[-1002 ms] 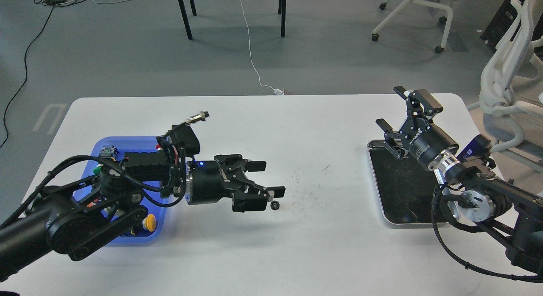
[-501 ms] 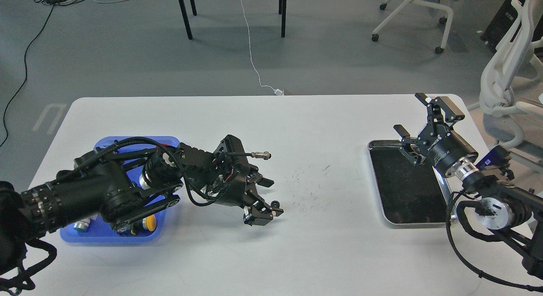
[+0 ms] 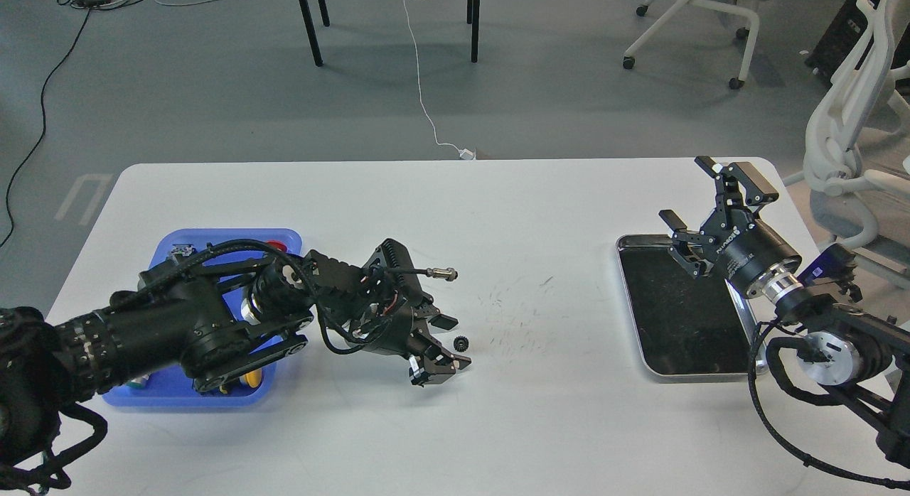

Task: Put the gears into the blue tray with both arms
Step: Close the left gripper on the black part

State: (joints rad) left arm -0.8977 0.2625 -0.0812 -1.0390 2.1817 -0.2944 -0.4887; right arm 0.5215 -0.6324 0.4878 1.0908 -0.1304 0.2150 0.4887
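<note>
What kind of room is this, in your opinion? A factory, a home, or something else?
Probably a robotics lab or office workspace, not a home. A plain white table stands on grey floor, with loose cables running across it, and wheeled office chairs stand behind.

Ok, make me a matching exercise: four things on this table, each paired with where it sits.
Things:
1. small black toothed gear
2. bright-blue plastic tray
3. silver-rimmed metal tray with black inside
4. right end effector

Places:
A. left side of the table, partly under the left arm
B. on the bare white tabletop between the left end effector's open fingers
C. right side of the table
D. raised over the far edge of the metal tray

Pairs: 1-B, 2-A, 3-C, 4-D
</note>
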